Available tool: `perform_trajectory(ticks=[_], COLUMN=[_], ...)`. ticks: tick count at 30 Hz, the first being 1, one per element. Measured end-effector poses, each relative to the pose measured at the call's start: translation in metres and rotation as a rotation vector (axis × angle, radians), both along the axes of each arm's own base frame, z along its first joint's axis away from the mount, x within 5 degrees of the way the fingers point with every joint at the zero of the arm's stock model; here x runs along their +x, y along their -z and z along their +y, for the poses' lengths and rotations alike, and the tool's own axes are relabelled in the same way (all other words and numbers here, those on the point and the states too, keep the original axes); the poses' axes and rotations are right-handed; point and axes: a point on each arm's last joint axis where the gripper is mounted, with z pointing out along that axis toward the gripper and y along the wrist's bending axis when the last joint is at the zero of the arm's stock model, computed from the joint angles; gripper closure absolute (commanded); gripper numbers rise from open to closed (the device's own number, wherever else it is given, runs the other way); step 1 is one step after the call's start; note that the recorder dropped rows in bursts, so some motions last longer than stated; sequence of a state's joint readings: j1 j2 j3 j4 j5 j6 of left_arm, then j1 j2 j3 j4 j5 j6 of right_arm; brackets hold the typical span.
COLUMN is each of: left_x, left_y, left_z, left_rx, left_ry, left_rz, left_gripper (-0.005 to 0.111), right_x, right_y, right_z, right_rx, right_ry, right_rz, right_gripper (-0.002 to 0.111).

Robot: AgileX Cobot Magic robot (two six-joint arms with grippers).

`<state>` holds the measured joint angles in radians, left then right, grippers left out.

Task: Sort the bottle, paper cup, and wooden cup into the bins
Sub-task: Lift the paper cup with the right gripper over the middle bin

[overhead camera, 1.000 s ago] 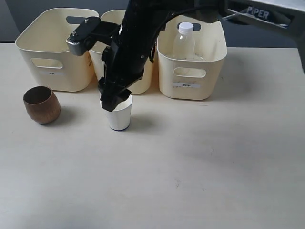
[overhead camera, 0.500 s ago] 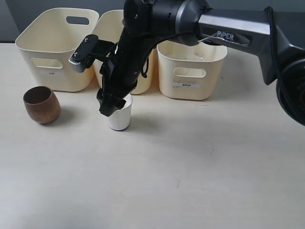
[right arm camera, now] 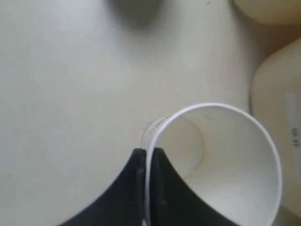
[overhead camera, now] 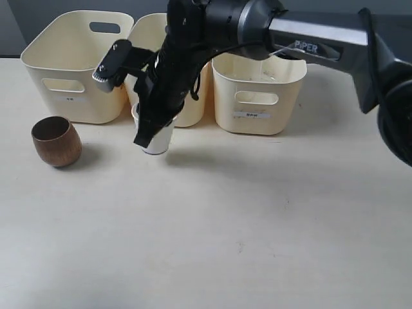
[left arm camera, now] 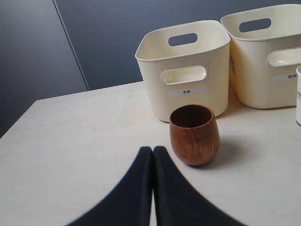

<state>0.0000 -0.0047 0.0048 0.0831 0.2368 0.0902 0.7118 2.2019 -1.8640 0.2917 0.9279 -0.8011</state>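
Observation:
My right gripper is shut on the wall of the white paper cup, one finger inside the rim and one outside. The cup hangs tilted just above the table, in front of the middle bin. The right wrist view looks down into the paper cup from the gripper. The wooden cup stands upright on the table before the left bin. In the left wrist view my left gripper is shut and empty, a little short of the wooden cup. The arm hides the bottle.
The right bin stands beside the middle one, partly behind the black arm. The three bins form a row along the table's back. The left wrist view shows two bins and the paper cup's edge.
The right gripper has closed on the paper cup's wall and lifted it off the table, up and slightly toward the bins. The wooden cup has not moved.

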Motion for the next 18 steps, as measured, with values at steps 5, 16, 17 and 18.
perform_trajectory(ticks=[5,16,17,18], left_x=[0.000,0.000,0.000,0.000], left_y=[0.000,0.000,0.000,0.000], left_z=[0.000,0.000,0.000,0.000], left_rx=[0.000,0.000,0.000,0.000], left_ry=[0.000,0.000,0.000,0.000], left_rz=[0.000,0.000,0.000,0.000], left_gripper=[0.107,0.107,0.107,0.107], right_x=[-0.007,0.011,0.016,0.020], right_y=[-0.070,-0.118,-0.113,-0.107], right_z=[-0.008,-0.009,-0.009,-0.010], right_rx=[0.137,0.373,0.370,0.363], right_ry=[0.021,0.185,0.198,0.208], right_rz=[-0.165,-0.476,-0.483,-0.485], right_gripper=[0.109,0.109,0.109,0.109])
